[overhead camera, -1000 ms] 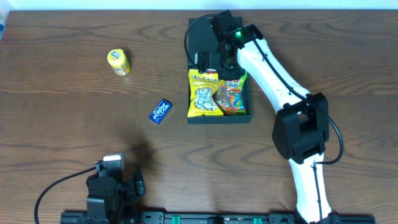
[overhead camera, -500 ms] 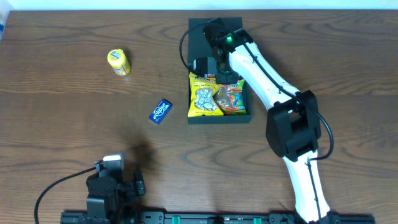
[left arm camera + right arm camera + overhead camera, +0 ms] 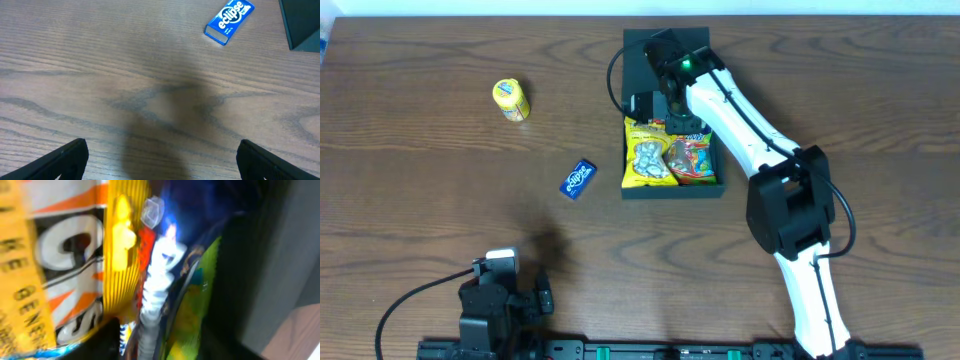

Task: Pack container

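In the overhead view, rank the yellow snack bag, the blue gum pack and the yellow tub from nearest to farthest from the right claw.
From the right claw:
1. yellow snack bag, inside the container, right by the claw.
2. blue gum pack, on the table just outside the container.
3. yellow tub, farther out on the same side.

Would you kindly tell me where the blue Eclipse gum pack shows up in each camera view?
Overhead: the blue gum pack lies on the table, left of the container.
Left wrist: the pack sits upper right, just left of the container's dark corner.
Right wrist: not in it; only snack packets and the container's dark wall show.
Shared landmark: the container.
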Controlling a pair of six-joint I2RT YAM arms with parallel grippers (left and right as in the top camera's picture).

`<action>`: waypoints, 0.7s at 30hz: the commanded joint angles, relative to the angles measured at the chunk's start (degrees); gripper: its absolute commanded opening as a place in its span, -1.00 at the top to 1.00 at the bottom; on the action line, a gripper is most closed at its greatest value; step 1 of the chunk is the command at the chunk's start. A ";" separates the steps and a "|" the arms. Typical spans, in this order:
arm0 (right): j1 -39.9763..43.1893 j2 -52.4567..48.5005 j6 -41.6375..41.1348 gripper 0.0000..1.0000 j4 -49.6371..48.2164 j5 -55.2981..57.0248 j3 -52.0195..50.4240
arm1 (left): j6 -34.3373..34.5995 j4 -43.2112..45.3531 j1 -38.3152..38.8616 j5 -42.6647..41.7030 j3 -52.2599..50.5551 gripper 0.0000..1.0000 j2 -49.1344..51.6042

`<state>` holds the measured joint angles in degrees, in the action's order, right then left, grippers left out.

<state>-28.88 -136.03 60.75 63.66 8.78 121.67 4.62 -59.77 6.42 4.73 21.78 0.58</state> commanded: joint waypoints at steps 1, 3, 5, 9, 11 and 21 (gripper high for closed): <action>-0.76 -0.63 0.07 -0.39 -0.24 0.76 0.92 | 1.14 -2.58 -0.39 0.13 -1.60 -0.91 -0.37; -0.76 -0.57 -0.57 -0.64 -0.24 2.38 1.16 | 1.14 -2.58 -0.39 0.13 -1.60 -0.91 -0.37; -0.76 -0.39 -1.22 -0.73 -0.20 4.00 1.68 | 1.14 -2.58 -0.39 0.13 -1.60 -0.91 -0.37; -0.79 1.55 -1.66 -0.80 0.00 4.55 2.49 | 1.14 -2.58 -0.39 0.13 -1.60 -0.91 -0.37; -0.76 3.39 -1.64 -0.81 0.44 4.55 2.49 | 1.14 -2.58 -0.39 0.13 -1.60 -0.91 -0.37; -1.27 13.92 -6.69 -0.99 4.35 7.78 2.49 | 1.14 -2.58 -0.39 0.13 -1.60 -0.91 -0.37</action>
<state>-29.41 -126.74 57.87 67.81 14.50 122.32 4.62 -59.77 6.42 4.73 21.78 0.58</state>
